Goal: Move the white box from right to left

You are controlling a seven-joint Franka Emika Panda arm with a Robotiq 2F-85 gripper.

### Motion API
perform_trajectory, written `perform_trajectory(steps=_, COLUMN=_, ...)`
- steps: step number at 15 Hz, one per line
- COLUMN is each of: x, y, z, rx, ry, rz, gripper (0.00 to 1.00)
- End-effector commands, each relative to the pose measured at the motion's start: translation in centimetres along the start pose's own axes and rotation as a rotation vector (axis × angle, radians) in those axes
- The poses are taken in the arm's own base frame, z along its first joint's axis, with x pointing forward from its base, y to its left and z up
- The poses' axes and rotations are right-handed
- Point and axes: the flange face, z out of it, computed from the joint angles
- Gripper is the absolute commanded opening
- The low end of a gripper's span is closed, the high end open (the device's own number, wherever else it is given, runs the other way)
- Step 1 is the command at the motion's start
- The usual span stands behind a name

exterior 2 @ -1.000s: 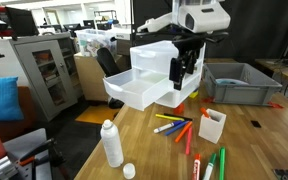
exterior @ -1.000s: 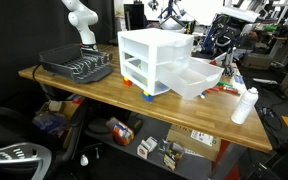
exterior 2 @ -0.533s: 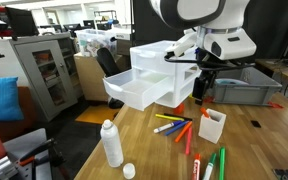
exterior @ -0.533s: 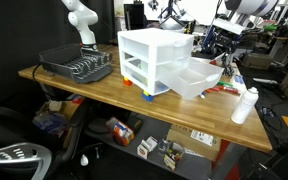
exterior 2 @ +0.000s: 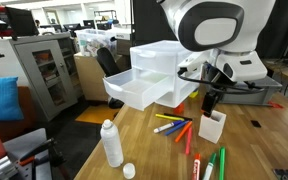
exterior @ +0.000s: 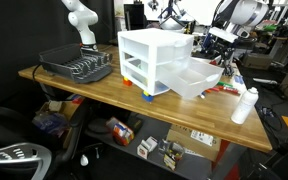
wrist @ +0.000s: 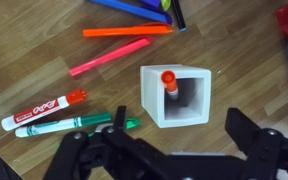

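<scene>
The open white box holds one orange-capped marker.

We see a wooden worktop in a cluttered lab, with boxes on the floor beneath. In an exterior view a grey metal cabinet stands nearby, bright ceiling lights behind it.
</scene>
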Motion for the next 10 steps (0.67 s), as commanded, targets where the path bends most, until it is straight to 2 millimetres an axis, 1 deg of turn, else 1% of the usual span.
perform_trajectory(steps=1, x=0.7, y=-0.6, z=1.4, rx=-0.010, ry=-0.024, rz=0.022, gripper=1.00)
perform_trajectory(steps=6, x=0.8, y=-0.6, z=3.9, rx=-0.055, ry=-0.031, rz=0.025, gripper=1.00)
perform_trajectory(steps=10, x=1.0, y=-1.0, z=5.1, rx=-0.084, ry=-0.017, rz=0.037, gripper=1.00)
